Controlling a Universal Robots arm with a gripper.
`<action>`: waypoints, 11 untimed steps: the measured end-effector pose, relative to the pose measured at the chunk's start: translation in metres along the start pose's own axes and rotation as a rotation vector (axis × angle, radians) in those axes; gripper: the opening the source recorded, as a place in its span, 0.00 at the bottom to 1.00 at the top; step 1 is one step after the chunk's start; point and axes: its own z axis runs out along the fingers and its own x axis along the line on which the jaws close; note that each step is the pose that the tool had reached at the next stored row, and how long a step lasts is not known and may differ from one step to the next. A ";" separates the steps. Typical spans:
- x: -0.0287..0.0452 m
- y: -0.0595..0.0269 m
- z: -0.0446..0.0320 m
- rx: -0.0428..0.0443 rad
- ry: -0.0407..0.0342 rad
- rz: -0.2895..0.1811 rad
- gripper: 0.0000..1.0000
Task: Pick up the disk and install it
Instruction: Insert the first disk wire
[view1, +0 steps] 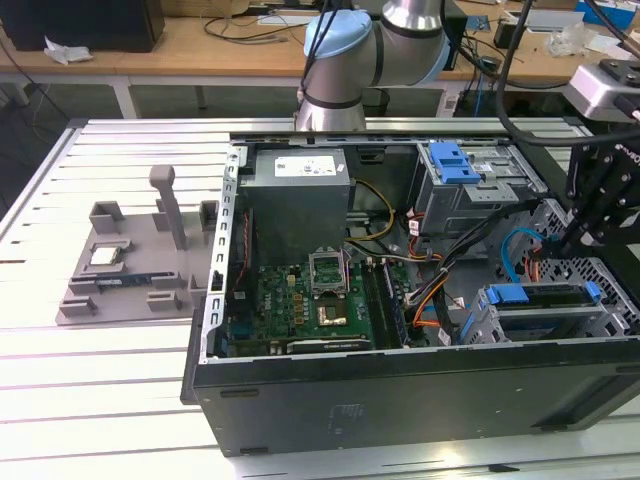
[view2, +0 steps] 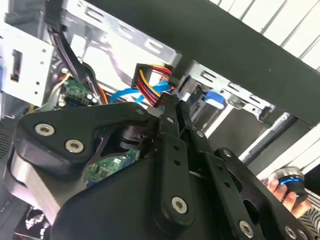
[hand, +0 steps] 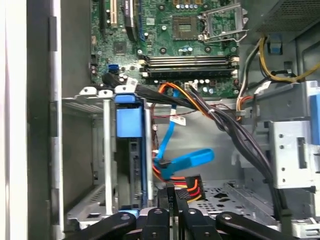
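The big computer case (view1: 400, 390) lies open. The metal cage (hand: 95, 150) sits in one corner of it. The disk (hand: 129, 122) is in that cage. It looks hard, a bit heavy and easy to break, so its blue frame is the best place to hold. The cage walls are tight, with wires (hand: 200, 107) just beside. The gripper (hand: 170, 192) hangs near the cage, its fingers together and holding nothing.

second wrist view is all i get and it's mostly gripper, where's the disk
observer: in the first wrist view the disk sits inside the drive cage, with its blue bracket at the cage's open end.
operator: gripper carrying anything
observer: no, in the first wrist view the gripper is shut on nothing, beside that cage.
operator: anything outside the case
observer: in the exterior view a grey holder on the exterior view's left carries a small square chip.
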 end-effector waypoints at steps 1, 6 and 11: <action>0.0027 0.0000 0.0001 0.0000 0.0005 0.000 0.16; 0.0163 -0.0002 0.0016 0.0001 0.0010 -0.003 0.16; 0.0253 0.0017 0.0085 0.0001 0.0014 -0.006 0.16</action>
